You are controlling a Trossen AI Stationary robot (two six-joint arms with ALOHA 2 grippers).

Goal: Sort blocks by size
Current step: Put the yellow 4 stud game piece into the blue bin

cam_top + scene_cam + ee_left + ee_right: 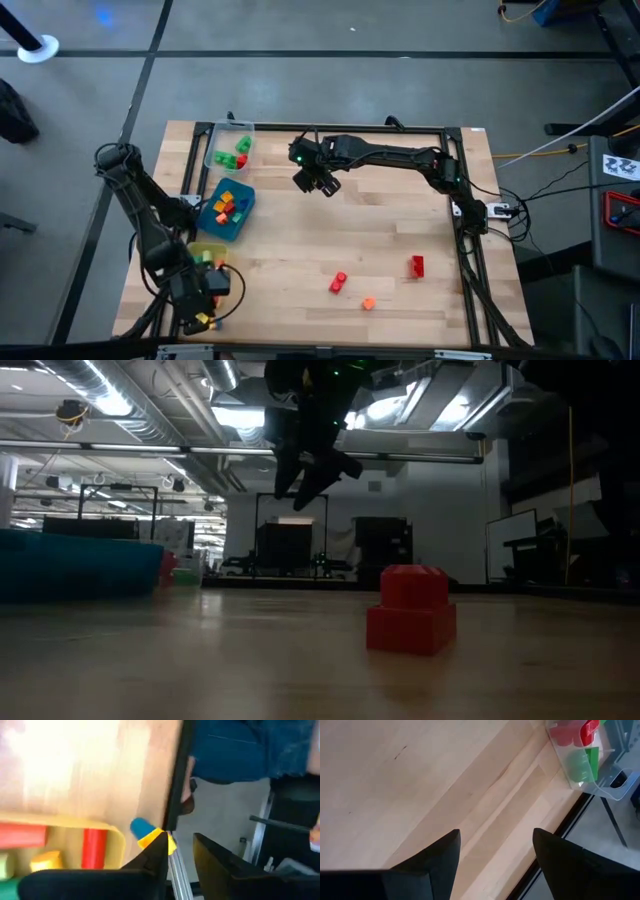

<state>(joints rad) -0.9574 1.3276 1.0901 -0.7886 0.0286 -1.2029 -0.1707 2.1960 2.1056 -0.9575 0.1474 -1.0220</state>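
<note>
Your left gripper [205,300] at lower left of high view, beside yellow tray [117,840], empty, yellow-and-blue block [150,834] lying beyond its fingers. Right gripper [318,183] up top centre, fingers spread, empty (hanging above table). Three blocks loose lower right: red [417,265], red [339,282], orange [368,303].

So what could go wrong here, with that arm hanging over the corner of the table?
The left gripper sits over the table's front edge by the yellow tray; a yellow and blue piece shows beyond its fingers and already lies outside the tray. Three blocks still lie apart on the table, far from the trays.
</note>
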